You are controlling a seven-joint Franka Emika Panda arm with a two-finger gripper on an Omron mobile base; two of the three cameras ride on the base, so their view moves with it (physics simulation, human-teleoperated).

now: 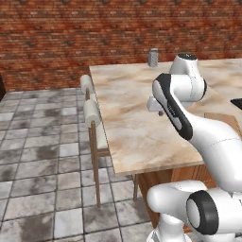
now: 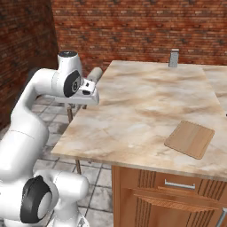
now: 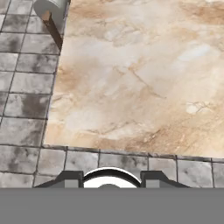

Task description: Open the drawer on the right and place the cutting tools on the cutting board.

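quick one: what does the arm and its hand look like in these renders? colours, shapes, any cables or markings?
The arm is glossy white, made of rounded tubular segments with bulbous joints. Joint caps are dark grey to black discs, and a black band runs along one link in the left base view. The hand is a small white block with dark detail on its face; the hand view shows two small dark grey fingertips. No cables or lettering are visible.
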